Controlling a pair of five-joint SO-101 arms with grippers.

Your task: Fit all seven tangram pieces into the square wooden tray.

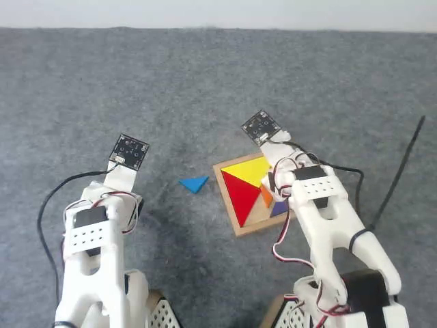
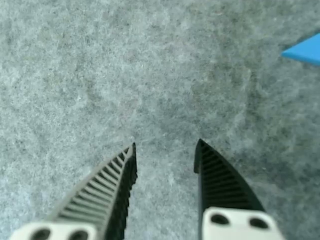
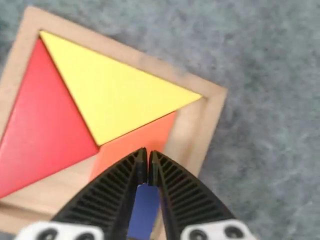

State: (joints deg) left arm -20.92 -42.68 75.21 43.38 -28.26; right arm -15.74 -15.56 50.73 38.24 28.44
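- The square wooden tray [image 1: 224,199] sits on the grey, felt-looking desk [image 1: 205,89], right under the right arm [image 1: 328,205]. It's turned a bit, so one corner points away from the arms and off to the left.
- The high view gives you the whole layout. A loose blue triangle [image 1: 194,184] lies flat on the desk just left of the tray, not touching it, between the two arms. Its long side runs roughly left to right, and its square corner points back toward the arms.
- In the tray, the yellow triangle [image 1: 249,171] has its long side along the far rim. The red triangle [image 1: 239,195] has its long side along the left rim. Their short sides butt together, and both square corners meet around the middle of the tray.
- The right wrist view shows what the arm partly covers from above. An orange piece [image 3: 135,142] is tucked against the yellow triangle's other short side, with bare wood between it and the tray wall.
- The right hand [image 3: 147,151] hangs over the orange piece, fingertips pressed together with nothing between the tips. A dark blue piece [image 3: 145,210] shows in the slot further back between the fingers. It looks like it's lying in the tray below, but I honestly can't tell if the fingers touch it.
- In the left wrist view, the left hand [image 2: 166,144] is about half open over bare desk. One corner of the blue triangle shows at the picture's edge, well apart from the fingers.
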